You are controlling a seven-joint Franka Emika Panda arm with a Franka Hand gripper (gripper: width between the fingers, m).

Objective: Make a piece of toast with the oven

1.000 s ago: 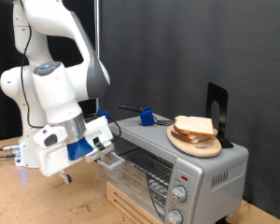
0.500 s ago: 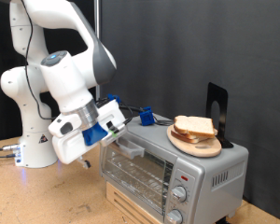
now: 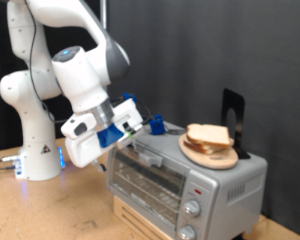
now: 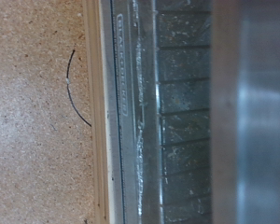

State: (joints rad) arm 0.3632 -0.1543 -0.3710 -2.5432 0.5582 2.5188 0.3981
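Observation:
The silver oven (image 3: 190, 178) stands on a wooden base at the exterior view's right, and its glass door looks shut. My gripper (image 3: 138, 138) hangs at the door's upper left corner, close to the handle; its fingers are blurred there and do not show in the wrist view. The wrist view looks along the oven's glass door (image 4: 168, 112), with wire rack bars dimly visible behind it. The rack looks empty; I cannot make out any toast through the glass.
A round wooden plate (image 3: 194, 152) with a stack of bread slices (image 3: 210, 137) sits on the oven's top, beside a black stand (image 3: 233, 118) and a small blue object (image 3: 157, 125). A thin black cable (image 4: 77, 93) lies on the wooden table (image 4: 37, 149).
The arm has risen and swung toward the oven's top. The door, tilted open a second ago, now stands upright against the oven front.

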